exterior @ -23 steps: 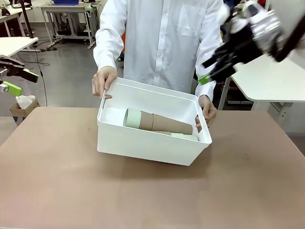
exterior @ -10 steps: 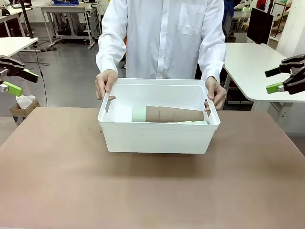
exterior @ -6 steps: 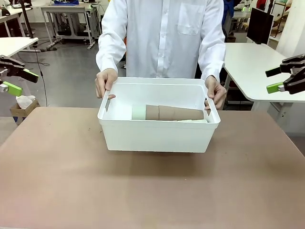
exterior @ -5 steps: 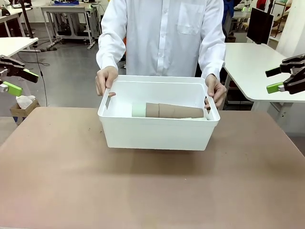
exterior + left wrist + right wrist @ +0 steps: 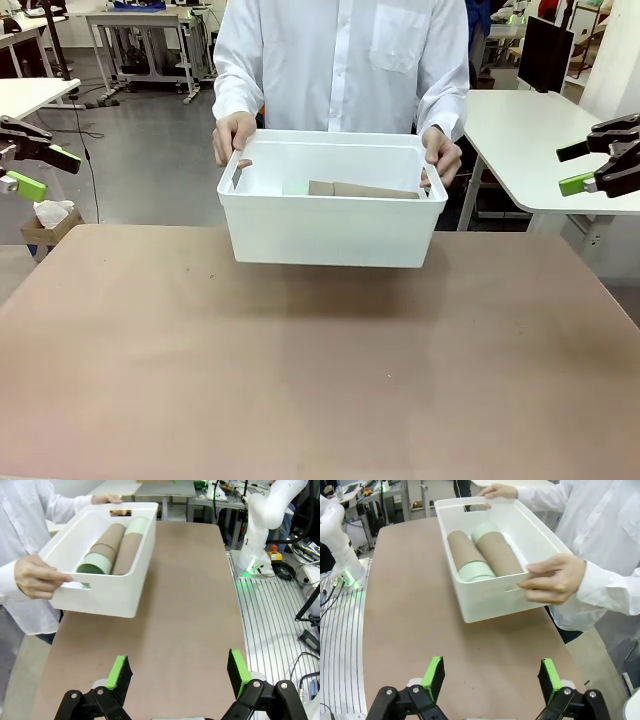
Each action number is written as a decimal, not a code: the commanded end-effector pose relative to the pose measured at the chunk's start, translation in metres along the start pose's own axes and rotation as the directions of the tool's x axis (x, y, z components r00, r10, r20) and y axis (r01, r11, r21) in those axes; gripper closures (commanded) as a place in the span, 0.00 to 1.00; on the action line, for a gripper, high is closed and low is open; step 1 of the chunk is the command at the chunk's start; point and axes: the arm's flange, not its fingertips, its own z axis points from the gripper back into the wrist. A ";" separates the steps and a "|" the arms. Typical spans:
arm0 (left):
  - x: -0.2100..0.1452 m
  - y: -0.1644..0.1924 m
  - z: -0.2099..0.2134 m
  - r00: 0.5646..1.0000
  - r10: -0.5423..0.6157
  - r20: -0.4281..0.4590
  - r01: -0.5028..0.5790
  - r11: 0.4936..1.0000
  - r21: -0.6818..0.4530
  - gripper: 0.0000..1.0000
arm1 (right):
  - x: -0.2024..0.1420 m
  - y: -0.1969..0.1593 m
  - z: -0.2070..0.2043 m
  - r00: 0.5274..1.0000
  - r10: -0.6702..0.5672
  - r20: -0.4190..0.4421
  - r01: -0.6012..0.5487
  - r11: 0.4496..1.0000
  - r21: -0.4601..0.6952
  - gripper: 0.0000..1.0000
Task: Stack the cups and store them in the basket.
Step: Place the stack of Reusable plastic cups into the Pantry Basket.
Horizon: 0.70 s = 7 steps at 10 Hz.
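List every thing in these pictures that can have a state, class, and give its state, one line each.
basket: lifted clear of the table, gripped at both short ends by the person's hands.
cups: nested in two stacks, lying on their sides inside the basket.
left end effector: open, empty, away from the basket.
right end effector: open, empty, away from the basket.
table: bare brown top under the basket.

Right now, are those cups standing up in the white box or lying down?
Lying down. The cups rest on their sides, nested into two stacks, inside the basket, which a person holds above the table.
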 end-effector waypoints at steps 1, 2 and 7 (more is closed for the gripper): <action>0.003 -0.001 0.001 1.000 0.008 0.008 -0.008 1.000 -0.005 0.00 | 0.003 0.001 0.001 1.000 -0.017 0.010 0.017 1.000 -0.001 0.00; 0.003 -0.001 0.001 1.000 0.008 0.008 -0.008 1.000 -0.005 0.00 | 0.003 0.001 0.001 1.000 -0.017 0.010 0.017 1.000 -0.001 0.00; 0.003 -0.001 0.001 1.000 0.008 0.008 -0.008 1.000 -0.005 0.00 | 0.003 0.001 0.001 1.000 -0.017 0.010 0.017 1.000 -0.001 0.00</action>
